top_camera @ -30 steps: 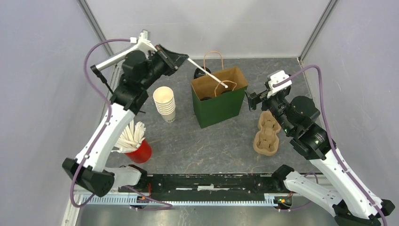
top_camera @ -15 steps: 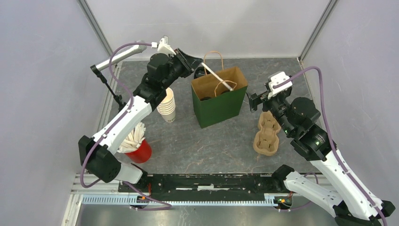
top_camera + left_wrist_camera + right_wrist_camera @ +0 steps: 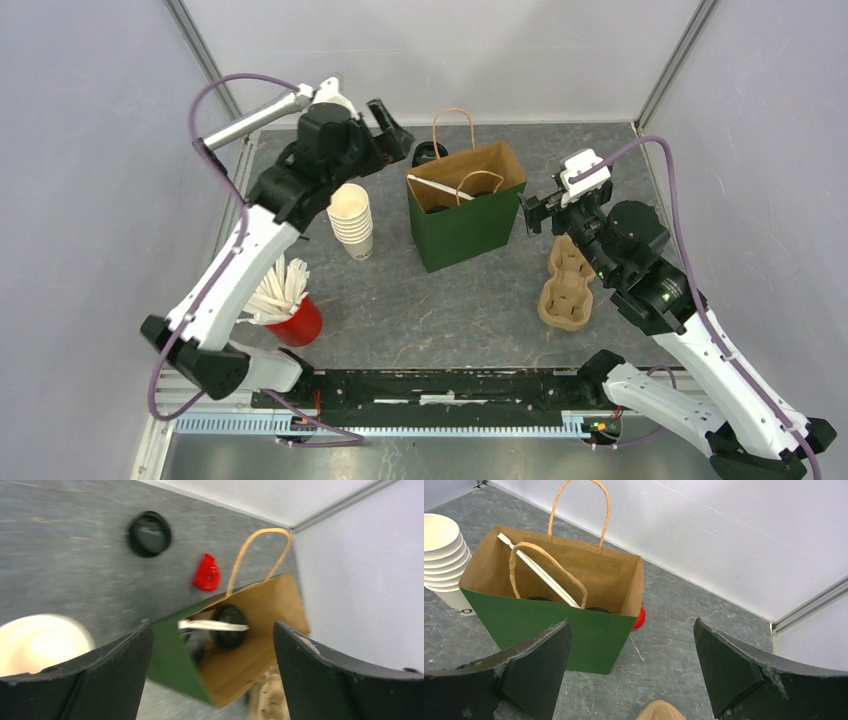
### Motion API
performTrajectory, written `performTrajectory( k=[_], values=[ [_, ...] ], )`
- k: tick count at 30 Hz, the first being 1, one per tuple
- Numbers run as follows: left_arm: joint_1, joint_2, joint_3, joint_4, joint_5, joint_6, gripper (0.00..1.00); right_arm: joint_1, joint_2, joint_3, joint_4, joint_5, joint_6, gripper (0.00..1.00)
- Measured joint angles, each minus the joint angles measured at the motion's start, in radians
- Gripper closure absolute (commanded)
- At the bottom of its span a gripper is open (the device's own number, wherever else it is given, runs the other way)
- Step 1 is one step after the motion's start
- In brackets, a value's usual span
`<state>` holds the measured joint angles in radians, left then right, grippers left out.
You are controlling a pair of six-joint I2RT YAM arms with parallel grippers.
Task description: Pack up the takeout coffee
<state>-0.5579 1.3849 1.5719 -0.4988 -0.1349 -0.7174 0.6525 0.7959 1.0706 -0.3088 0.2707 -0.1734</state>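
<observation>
One white stick (image 3: pixel 440 187) now rests in the bag (image 3: pixel 465 230). The left claw (image 3: pixel 391 126), at its ten o'clock, has opened, empty. The right claw (image 3: pixel 535 214) gapes empty. Packing looks nearly done.

Robot-lab test cell: plain white panels (image 3: pixel 90 150) and aluminium posts (image 3: pixel 198 50) are enclosing a grey tabletop (image 3: pixel 440 310), mounting rail (image 3: pixel 450 385) sitting at 6 o'clock.

Left arm (image 3: pixel 236 262) & right arm (image 3: pixel 712 352): white link shells, black joint housings, black bases. Black bar (image 3: pixel 450 385) w/ a silver rail under it, frame bottom. Purple cable (image 3: pixel 213 92) off each wrist. White cam block (image 3: pixel 583 166) centre-right. Left gripper (image 3: pixel 210 630) & right gripper (image 3: pixel 631 625): matte black wedge fingers, edges scuffed grey.
</observation>
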Motion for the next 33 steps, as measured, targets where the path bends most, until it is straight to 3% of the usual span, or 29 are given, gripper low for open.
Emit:
performTrajectory(
  k=[11,14,19,26,33],
  values=[
    [0.002,-0.245,0.228,-0.809,-0.409,0.052,0.0,0.0,0.003,-0.016,0.01,-0.02,0.019,0.02],
    [0.002,-0.269,0.227,-0.953,-0.452,0.052,0.1,0.0,0.007,-0.025,0.011,-0.033,0.027,0.02],
    [0.002,-0.251,0.203,-1.041,-0.455,0.042,0.22,0.0,0.011,-0.026,0.01,-0.045,0.032,0.02],
    [0.002,-0.246,0.136,-1.052,-0.384,0.027,0.49,0.0,-0.01,-0.047,0.008,-0.045,0.037,0.02],
    [0.002,-0.301,-0.013,-1.067,-0.337,-0.034,0.5,0.0,-0.014,-0.05,0.007,-0.044,0.037,0.02]
  ],
)
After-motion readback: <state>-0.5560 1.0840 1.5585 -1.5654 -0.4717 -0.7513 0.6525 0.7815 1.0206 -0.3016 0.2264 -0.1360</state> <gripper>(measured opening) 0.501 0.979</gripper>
